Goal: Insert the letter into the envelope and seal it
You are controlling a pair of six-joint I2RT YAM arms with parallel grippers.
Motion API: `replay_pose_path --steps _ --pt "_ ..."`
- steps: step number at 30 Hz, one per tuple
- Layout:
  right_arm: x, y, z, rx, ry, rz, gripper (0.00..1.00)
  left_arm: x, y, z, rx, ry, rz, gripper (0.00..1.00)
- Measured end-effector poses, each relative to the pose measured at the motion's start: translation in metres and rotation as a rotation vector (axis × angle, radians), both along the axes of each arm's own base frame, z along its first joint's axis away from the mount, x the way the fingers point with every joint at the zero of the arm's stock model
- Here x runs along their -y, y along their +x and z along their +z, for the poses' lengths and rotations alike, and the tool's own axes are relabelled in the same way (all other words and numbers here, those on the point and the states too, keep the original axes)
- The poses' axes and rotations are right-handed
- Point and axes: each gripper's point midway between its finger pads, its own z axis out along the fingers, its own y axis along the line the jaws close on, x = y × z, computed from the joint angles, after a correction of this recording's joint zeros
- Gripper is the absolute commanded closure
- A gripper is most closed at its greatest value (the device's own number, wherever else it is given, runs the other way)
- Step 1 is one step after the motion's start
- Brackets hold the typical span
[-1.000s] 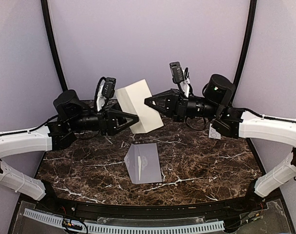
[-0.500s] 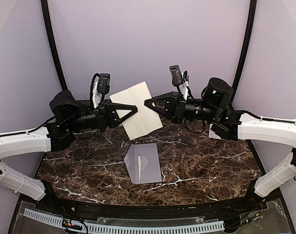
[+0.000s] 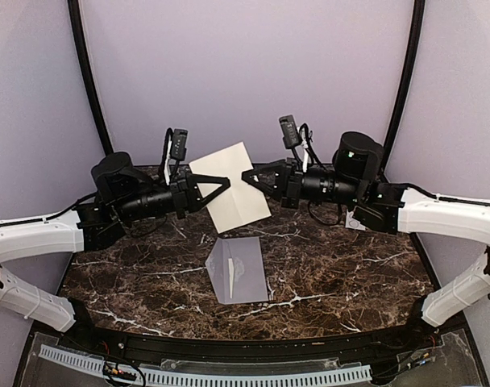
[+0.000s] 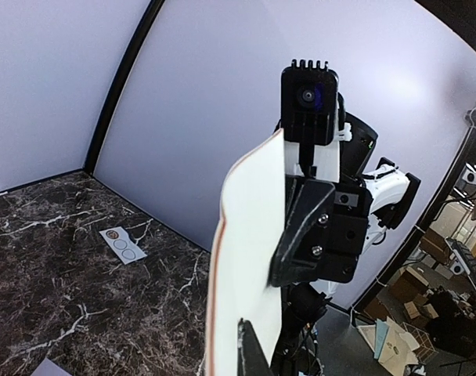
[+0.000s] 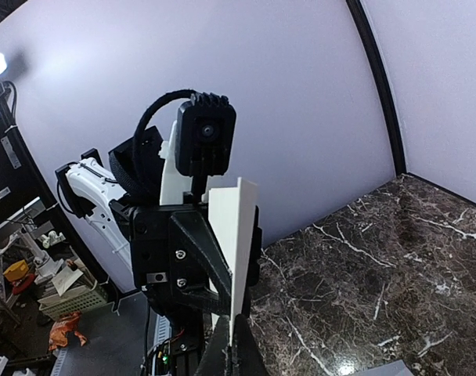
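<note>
The white folded letter (image 3: 233, 197) hangs tilted in the air above the back of the table, held from both sides. My left gripper (image 3: 226, 182) is shut on its left edge and my right gripper (image 3: 245, 174) is shut on its right edge, tips almost facing. In the left wrist view the letter (image 4: 250, 235) stands edge-on between my left gripper (image 4: 247, 345) fingers. The right wrist view shows the letter (image 5: 236, 235) pinched in my right gripper (image 5: 232, 348). The grey-lavender envelope (image 3: 238, 270) lies flat on the table below, its flap open along the left side.
A small white sticker sheet (image 4: 120, 243) with circles lies at the back right of the dark marble table (image 3: 350, 282), partly behind the right arm (image 3: 438, 214). Lavender walls and black frame posts (image 3: 88, 81) surround the table.
My left gripper has shut on the letter's left edge. The letter has gone from a puffed-open fold to a flat sheet, and both grippers have sunk slightly.
</note>
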Motion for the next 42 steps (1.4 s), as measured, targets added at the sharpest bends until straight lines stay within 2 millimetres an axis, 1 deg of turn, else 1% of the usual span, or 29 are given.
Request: replay_pose_path --steps 5,7,8,11,13,15,17,18,19,20,21,22,23,25,26,28,29,35,39,40,42 --pt "0.000 -0.001 -0.008 -0.009 -0.031 0.009 0.77 -0.002 0.008 -0.013 -0.012 0.049 0.047 1.00" --pt "-0.001 -0.001 -0.011 -0.017 -0.040 0.011 0.70 -0.002 0.009 -0.016 -0.014 0.064 0.054 1.00" --pt "-0.001 -0.001 -0.013 -0.020 -0.044 0.013 0.67 -0.002 0.009 -0.017 -0.013 0.067 0.052 1.00" --pt "-0.005 0.001 -0.022 -0.038 -0.062 0.018 0.64 -0.001 0.004 -0.016 -0.011 0.065 0.026 1.00" --pt "-0.008 0.002 -0.030 -0.055 -0.081 0.020 0.67 0.000 -0.001 -0.014 -0.005 0.059 -0.004 1.00" --pt "-0.010 0.003 -0.038 -0.069 -0.099 0.027 0.79 0.002 -0.007 -0.012 -0.001 0.051 -0.038 1.00" --pt "-0.010 0.002 -0.040 -0.072 -0.105 0.035 0.95 0.003 -0.011 -0.012 -0.002 0.049 -0.064 1.00" --pt "-0.011 0.002 -0.041 -0.084 -0.105 0.041 1.00 0.003 -0.013 -0.012 -0.003 0.049 -0.073 1.00" --pt "-0.010 0.001 -0.041 -0.076 -0.105 0.043 1.00 0.003 -0.014 -0.012 -0.004 0.049 -0.077 0.99" --pt "-0.010 0.002 -0.041 -0.079 -0.103 0.045 1.00 0.003 -0.014 -0.012 -0.005 0.050 -0.081 0.94" --pt "-0.010 0.001 -0.040 -0.083 -0.101 0.048 1.00 0.004 -0.015 -0.012 -0.007 0.050 -0.087 0.85" --pt "-0.010 0.001 -0.040 -0.083 -0.097 0.049 1.00 0.003 -0.015 -0.012 -0.008 0.049 -0.088 0.81" --pt "-0.009 0.001 -0.040 -0.084 -0.095 0.048 1.00 0.003 -0.015 -0.012 -0.005 0.050 -0.090 0.73" --pt "-0.007 0.001 -0.042 -0.088 -0.091 0.047 1.00 0.004 -0.017 -0.012 -0.012 0.048 -0.099 0.69" --pt "-0.006 0.001 -0.043 -0.090 -0.090 0.044 1.00 0.004 -0.018 -0.012 -0.017 0.047 -0.105 0.68" --pt "-0.003 0.001 -0.045 -0.095 -0.088 0.036 1.00 0.004 -0.020 -0.013 -0.022 0.048 -0.115 0.71" --pt "-0.002 0.002 -0.045 -0.096 -0.086 0.032 1.00 0.004 -0.020 -0.015 -0.027 0.049 -0.118 0.75" --pt "0.001 0.003 -0.038 -0.087 -0.063 0.019 1.00 0.004 -0.021 -0.022 -0.047 0.058 -0.121 0.82" --pt "0.001 0.003 -0.036 -0.082 -0.054 0.018 1.00 0.004 -0.021 -0.022 -0.055 0.056 -0.122 0.94" --pt "0.001 0.003 -0.036 -0.084 -0.053 0.018 1.00 0.004 -0.021 -0.022 -0.056 0.054 -0.123 0.98" --pt "0.001 0.003 -0.036 -0.085 -0.052 0.018 1.00 0.005 -0.020 -0.022 -0.060 0.051 -0.122 1.00"
